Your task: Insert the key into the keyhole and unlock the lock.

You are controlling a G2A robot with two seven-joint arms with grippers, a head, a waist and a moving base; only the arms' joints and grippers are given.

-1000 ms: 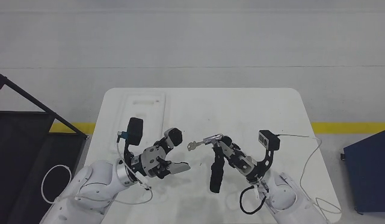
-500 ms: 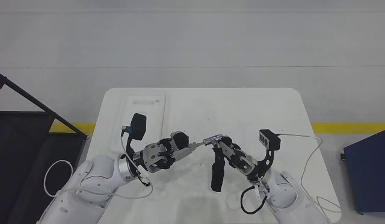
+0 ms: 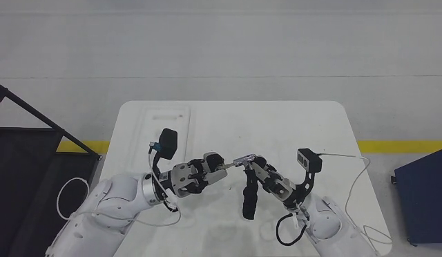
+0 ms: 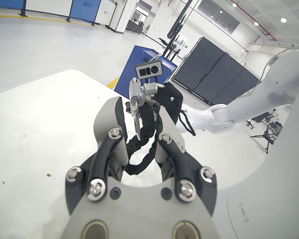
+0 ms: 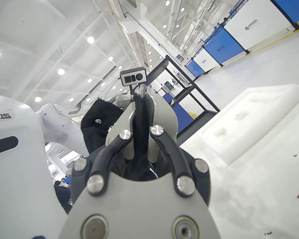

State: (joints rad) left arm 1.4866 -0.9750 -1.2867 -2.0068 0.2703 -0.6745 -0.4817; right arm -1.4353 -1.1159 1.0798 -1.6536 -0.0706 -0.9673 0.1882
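**Crowded where the grippers faced each other, bare table beyond**

The left gripper [image 4: 139,111] and right gripper [image 3: 257,166] stood tip to tip above the middle of the table [image 3: 304,126], with no passage between them. The key [image 4: 136,123], at the end of the lock [image 4: 137,91], took up the gap between the left one's parted fingers. The right one was clamped on the lock's black chain [image 3: 247,198], which hung above the tabletop and blocked the near middle. A white foam tray [image 3: 164,115] occupied the far left corner. Bare tabletop stretched across the far middle and right, open to approach.
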